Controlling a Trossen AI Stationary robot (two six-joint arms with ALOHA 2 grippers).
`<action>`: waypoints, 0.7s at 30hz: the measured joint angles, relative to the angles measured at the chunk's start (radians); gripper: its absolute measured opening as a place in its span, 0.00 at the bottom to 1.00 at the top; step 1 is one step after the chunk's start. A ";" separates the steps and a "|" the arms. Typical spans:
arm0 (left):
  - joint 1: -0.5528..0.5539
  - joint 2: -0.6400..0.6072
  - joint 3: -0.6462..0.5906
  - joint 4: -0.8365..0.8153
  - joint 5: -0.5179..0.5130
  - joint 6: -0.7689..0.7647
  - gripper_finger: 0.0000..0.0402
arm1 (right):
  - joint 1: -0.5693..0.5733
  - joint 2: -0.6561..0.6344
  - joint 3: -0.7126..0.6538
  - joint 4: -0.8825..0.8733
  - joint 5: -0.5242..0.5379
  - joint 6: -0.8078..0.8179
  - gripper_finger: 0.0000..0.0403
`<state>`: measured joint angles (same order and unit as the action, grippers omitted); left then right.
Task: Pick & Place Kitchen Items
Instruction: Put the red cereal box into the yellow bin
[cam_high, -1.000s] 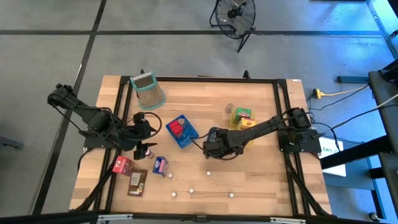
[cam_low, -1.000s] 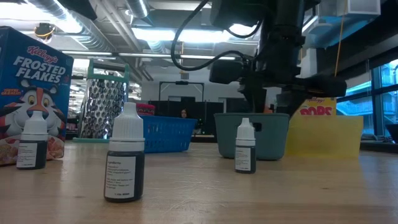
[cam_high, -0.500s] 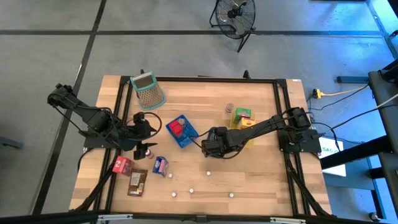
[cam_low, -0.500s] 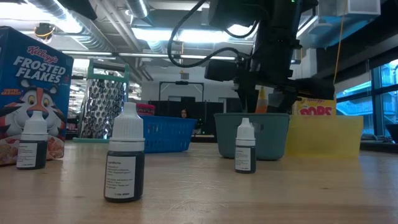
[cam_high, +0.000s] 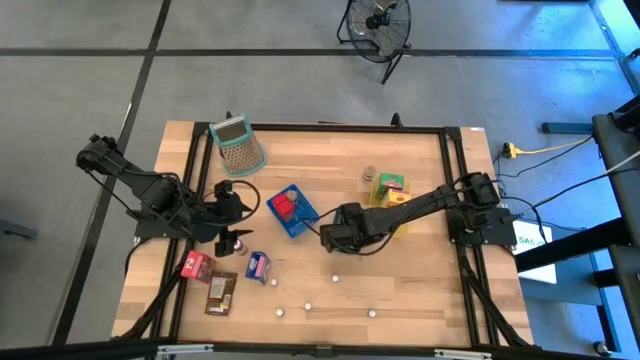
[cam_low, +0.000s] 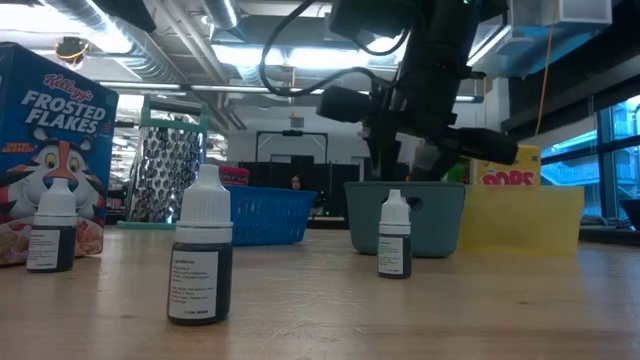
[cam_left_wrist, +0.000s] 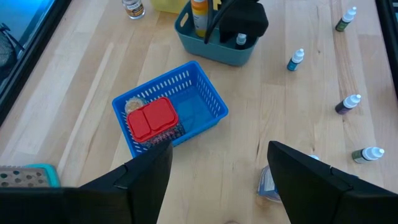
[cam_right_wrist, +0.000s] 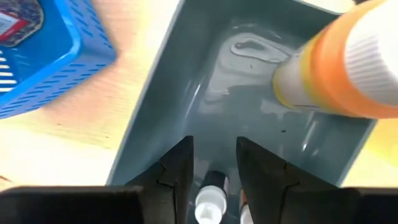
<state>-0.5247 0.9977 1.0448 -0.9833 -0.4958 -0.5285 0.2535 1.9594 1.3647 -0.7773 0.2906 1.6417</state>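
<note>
My right gripper (cam_right_wrist: 214, 144) points steeply down into the teal tray (cam_high: 350, 238), part open above a small white-capped bottle (cam_right_wrist: 211, 198). An orange-and-yellow bottle (cam_right_wrist: 336, 81) leans inside the same tray, and a second white cap (cam_right_wrist: 246, 215) shows beside my finger. My left gripper (cam_left_wrist: 217, 152) hangs open and holds nothing, left of the blue basket (cam_left_wrist: 186, 112), where a red box (cam_left_wrist: 151, 118) lies. Several small bottles (cam_high: 308, 305) stand on the table's near part; three of them (cam_low: 200, 250) (cam_low: 395, 235) show close in the low view. My right gripper has nothing between its two fingers, coming from above and slanting down into the tray. My fingers (cam_right_wrist: 177, 171) do not touch the small bottle. Whether the bottle rests on the tray's floor cannot be told.
A grater (cam_high: 238, 143) lies at the far left. Green and yellow boxes (cam_high: 392, 190) stand behind the teal tray. Red, pink and brown packets (cam_high: 222, 280) lie near the left front. A cereal box (cam_low: 50, 150) shows at the left of the low view.
My right gripper has stayed over the teal tray and has rolled and tipped at the wrist; in the low view its body has swung toward the picture's left. The gap between its fingers has not visibly changed.
</note>
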 joint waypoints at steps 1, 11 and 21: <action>0.000 0.000 0.000 0.000 0.000 0.000 0.65 | 0.000 0.000 0.000 0.006 0.000 -0.001 0.31; 0.000 0.000 0.000 0.000 0.000 0.000 0.65 | 0.000 0.000 0.030 0.097 0.046 -0.133 0.31; 0.000 0.000 0.000 0.000 0.000 0.000 0.65 | 0.003 -0.001 0.130 0.064 0.113 -0.263 0.31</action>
<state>-0.5247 0.9977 1.0451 -0.9833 -0.4961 -0.5285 0.2565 1.9583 1.4950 -0.7138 0.4038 1.3787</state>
